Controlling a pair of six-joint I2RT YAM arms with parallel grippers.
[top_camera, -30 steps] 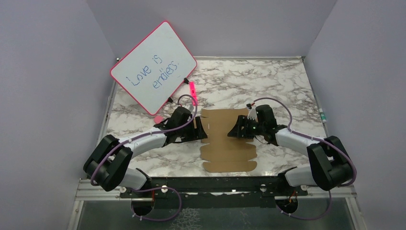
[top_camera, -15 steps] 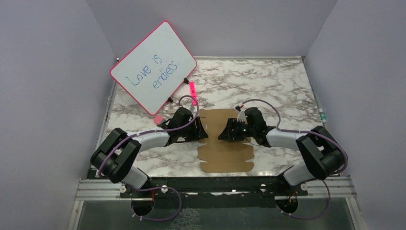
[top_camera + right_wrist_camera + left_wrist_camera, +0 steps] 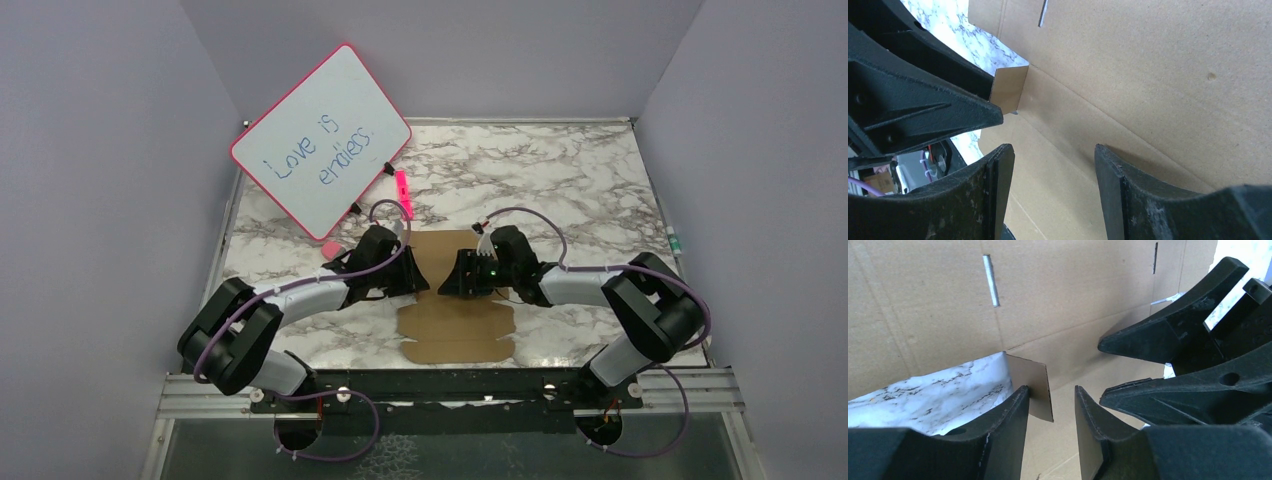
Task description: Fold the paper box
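Marble-pattern table (image 3: 560, 180) is sitting inside plain lavender walls (image 3: 100, 200). A pink-framed whiteboard (image 3: 322, 140) is leaning at the back left, with a pink marker (image 3: 403, 190) lying beside it. The paper box (image 3: 458, 330) is lying flat at centre, between both arms. The left gripper (image 3: 418, 283) is sitting at its left edge and the right gripper (image 3: 452, 284) is facing it closely. The top view is hiding the fingertips. The left wrist view is showing a small flap (image 3: 1034, 390) standing upright between narrow jaws, touching one finger, with a gap on the other side. The right wrist view is showing jaws standing wide over bare cardboard, gripping nothing.
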